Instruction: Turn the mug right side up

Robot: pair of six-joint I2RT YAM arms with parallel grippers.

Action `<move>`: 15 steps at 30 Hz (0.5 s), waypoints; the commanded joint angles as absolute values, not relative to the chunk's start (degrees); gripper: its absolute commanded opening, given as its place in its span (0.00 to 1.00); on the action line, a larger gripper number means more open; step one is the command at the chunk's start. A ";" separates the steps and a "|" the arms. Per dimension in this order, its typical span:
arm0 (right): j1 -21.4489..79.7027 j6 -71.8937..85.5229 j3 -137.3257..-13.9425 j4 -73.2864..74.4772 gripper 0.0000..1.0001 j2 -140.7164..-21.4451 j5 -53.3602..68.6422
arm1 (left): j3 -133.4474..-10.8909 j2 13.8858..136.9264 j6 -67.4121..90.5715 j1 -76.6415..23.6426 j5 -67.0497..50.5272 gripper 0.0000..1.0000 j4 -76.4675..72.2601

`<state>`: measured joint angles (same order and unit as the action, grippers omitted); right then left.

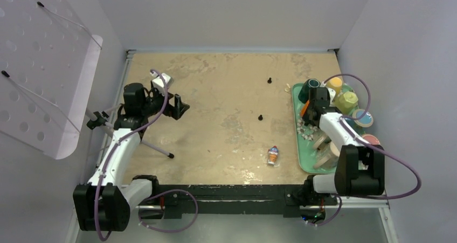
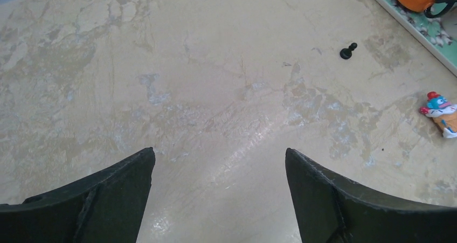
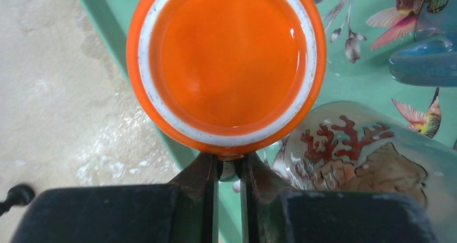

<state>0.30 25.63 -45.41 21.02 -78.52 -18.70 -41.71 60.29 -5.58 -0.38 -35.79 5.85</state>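
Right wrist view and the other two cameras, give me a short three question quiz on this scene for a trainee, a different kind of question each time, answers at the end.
1. True or false: the left end effector is open above the bare tan tabletop.
2. In the right wrist view, which part of the orange ceramic mug faces the camera? A: its open mouth. B: its base, with a white ring. C: its side wall.
3. Fill the gap: the small cartoon toy figure lies on the ___, not on the green floral tray.

Key: 1 true. 2 B. 3 tabletop.
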 commanded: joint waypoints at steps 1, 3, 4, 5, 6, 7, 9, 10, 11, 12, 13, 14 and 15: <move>0.88 21.74 -48.05 18.75 0.00 -69.34 -15.72 | -51.79 59.45 -10.29 -0.08 -40.92 0.92 21.08; 2.33 20.88 -49.64 18.90 0.00 -63.78 -13.68 | -55.73 59.65 -10.06 -0.04 -44.48 0.89 27.65; 3.62 20.63 -50.26 18.48 0.00 -59.79 -12.40 | -57.38 59.53 -9.23 -0.08 -46.66 0.88 30.87; 4.89 20.54 -50.80 17.56 0.00 -57.04 -10.43 | -58.68 59.42 -7.83 -0.07 -49.27 0.86 32.70; 6.14 20.82 -51.08 15.96 0.00 -54.16 -7.98 | -59.75 59.15 -6.10 -0.16 -52.16 0.86 33.85; 7.33 21.71 -51.03 13.77 0.00 -51.69 -5.03 | -60.43 58.89 -4.15 -0.32 -55.00 0.85 34.19; 9.98 24.87 -49.78 7.53 0.00 -48.09 2.10 | -61.75 58.32 1.32 -0.95 -59.95 0.85 33.09; 11.43 27.70 -48.73 3.46 0.00 -47.10 7.08 | -62.31 58.13 4.27 -1.36 -61.88 0.85 31.67; 13.40 29.16 -47.62 -1.42 0.00 -46.58 10.20 | -62.92 58.08 7.71 -1.91 -63.33 0.87 29.85; 15.77 31.55 -46.39 -6.13 0.00 -46.49 12.35 | -63.50 58.14 10.95 -2.42 -64.15 0.89 27.82; 18.41 33.73 -45.15 -11.88 0.00 -46.82 14.09 | -64.00 58.29 14.73 -3.03 -64.66 0.91 25.18; 21.37 35.67 -44.00 -17.61 0.00 -47.66 15.48 | -64.46 58.63 18.27 -3.74 -64.89 0.93 22.72; 24.33 37.31 -43.41 -22.35 0.00 -48.74 16.36 | -64.85 58.97 21.49 -4.51 -64.81 0.94 19.86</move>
<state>15.68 28.42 -46.15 4.54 -46.48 4.01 -61.30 58.96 5.80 -2.37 -58.11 28.21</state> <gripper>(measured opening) 0.158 0.919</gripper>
